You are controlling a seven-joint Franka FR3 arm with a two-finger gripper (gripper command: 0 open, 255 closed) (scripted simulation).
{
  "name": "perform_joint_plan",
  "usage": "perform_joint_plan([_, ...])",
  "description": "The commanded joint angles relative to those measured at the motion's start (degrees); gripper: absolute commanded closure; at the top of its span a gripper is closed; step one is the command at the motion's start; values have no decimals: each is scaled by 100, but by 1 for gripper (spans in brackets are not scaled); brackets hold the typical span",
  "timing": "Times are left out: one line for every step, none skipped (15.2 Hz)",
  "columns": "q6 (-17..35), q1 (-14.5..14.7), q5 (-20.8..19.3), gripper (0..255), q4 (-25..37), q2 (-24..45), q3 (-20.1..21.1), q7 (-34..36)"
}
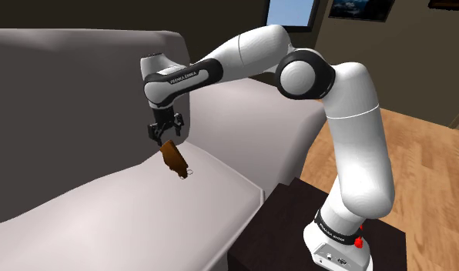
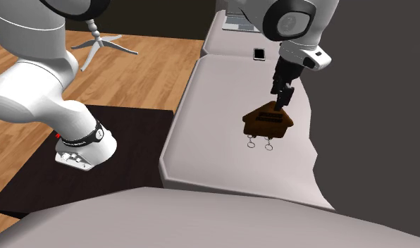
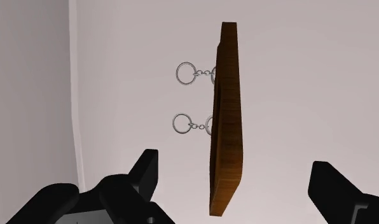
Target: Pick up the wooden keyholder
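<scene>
The brown wooden keyholder (image 1: 172, 157) (image 2: 268, 120) (image 3: 225, 114) is seen over the grey sofa seat (image 1: 105, 208), directly beneath the black pincer (image 1: 165, 137) (image 2: 280, 102). In the wrist view its thin edge is framed between the pincer's fingers (image 3: 147, 173), which are spread wide and kept off it. Two key rings (image 3: 183, 72) are shown beside the board.

Grey sofa seat (image 1: 105, 215), as I am viewing it remotely: a small dark flat object (image 2: 259, 53) is lying on its cushion. The brown keyholder (image 2: 268, 120) is showing over it, contact unclear.
</scene>
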Motion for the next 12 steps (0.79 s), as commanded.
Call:
perform_joint_plan([27,-3,-2,255,-13,12,-3,-2])
perform_joint_plan([27,-4,-3,255,-10,14,-3,-3])
perform_joint_plan([26,-4,-3,255,-8,16,-3,-4])
perform_joint_plan([26,-3,-3,255,-6,17,-3,-3])
perform_joint_plan([26,-4,-3,255,-6,17,-3,-3])
perform_joint_plan([25,-4,-3,255,-7,15,-3,-4])
perform_joint_plan([25,-4,-3,255,-7,15,-3,-4])
perform_joint_plan([26,-4,-3,255,-8,15,-3,-4])
perform_joint_plan([26,-5,-3,255,-9,15,-4,-5])
perform_joint_plan([29,-3,-2,255,-16,11,-2,-1])
perform_joint_plan([-33,-3,3,255,21,-16,1,-7])
perform_joint_plan([-96,-4,9,255,58,-42,4,-12])
